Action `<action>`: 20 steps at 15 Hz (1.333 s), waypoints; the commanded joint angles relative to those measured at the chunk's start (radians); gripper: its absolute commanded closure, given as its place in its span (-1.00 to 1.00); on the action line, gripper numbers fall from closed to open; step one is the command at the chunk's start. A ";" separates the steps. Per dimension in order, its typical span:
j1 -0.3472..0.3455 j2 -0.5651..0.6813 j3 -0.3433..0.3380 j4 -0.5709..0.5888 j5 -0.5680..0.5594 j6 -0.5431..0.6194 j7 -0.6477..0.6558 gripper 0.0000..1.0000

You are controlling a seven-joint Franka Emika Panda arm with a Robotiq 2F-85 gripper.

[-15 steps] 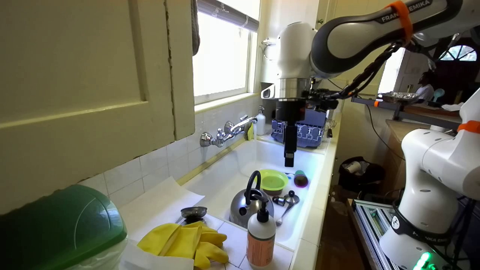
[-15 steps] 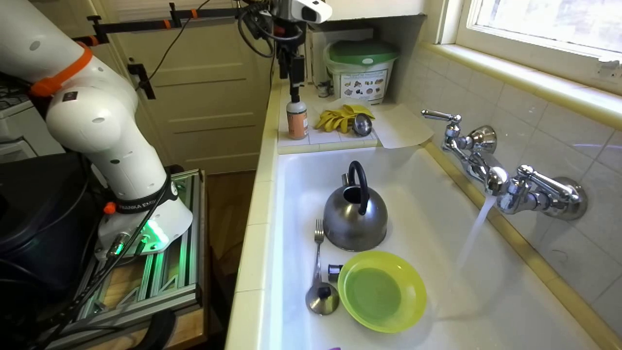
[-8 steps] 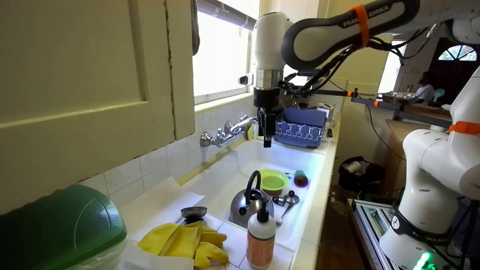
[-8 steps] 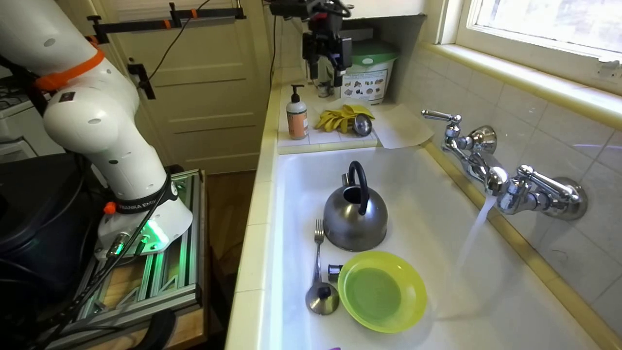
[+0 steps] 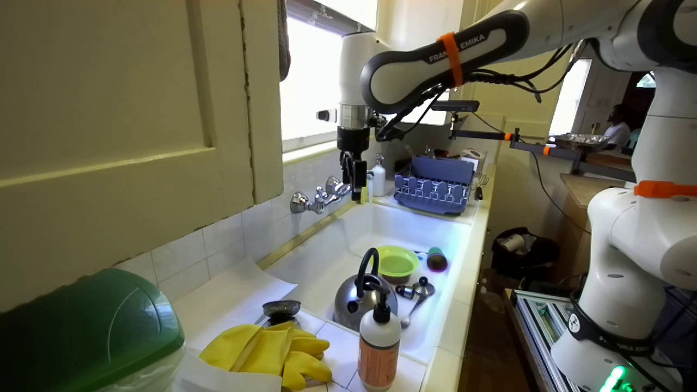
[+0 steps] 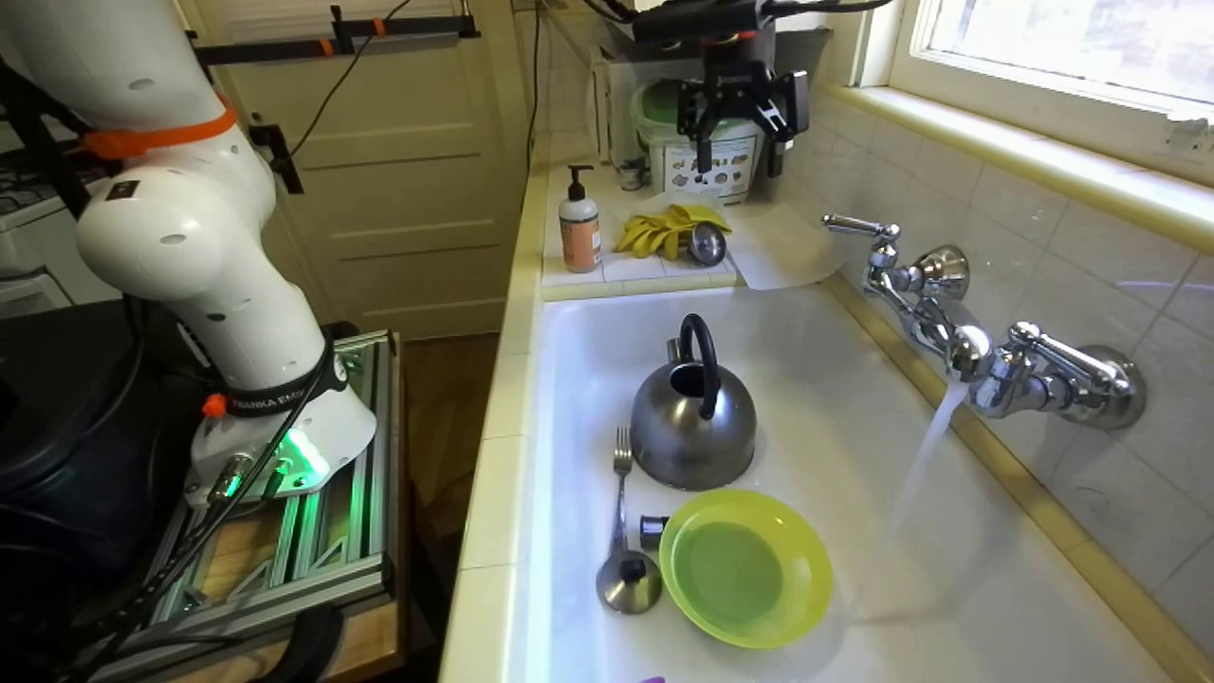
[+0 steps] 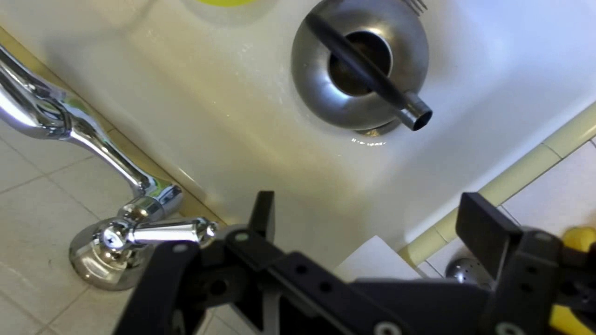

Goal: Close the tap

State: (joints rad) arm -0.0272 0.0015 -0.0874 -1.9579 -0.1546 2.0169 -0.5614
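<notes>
In an exterior view, you are holding the pincer (image 6: 740,163) spread; the tap (image 6: 960,345) is running. In an exterior view, the pincer is partly covering the tap above the sink (image 5: 392,223). The wrist view is showing the tap's handle (image 7: 167,231) beside one jaw.

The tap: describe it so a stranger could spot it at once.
Start at the white sink below the window, then the tiled wall between them. Mounted there is the chrome tap, with two lever handles and water running from its spout. Unlike the steel kettle in the sink, it is fixed to the wall.
</notes>
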 commanded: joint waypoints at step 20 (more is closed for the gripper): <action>-0.107 0.244 -0.007 0.242 -0.049 0.016 -0.164 0.75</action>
State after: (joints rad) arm -0.1180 0.1947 -0.0998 -1.7706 -0.1974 2.0192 -0.6998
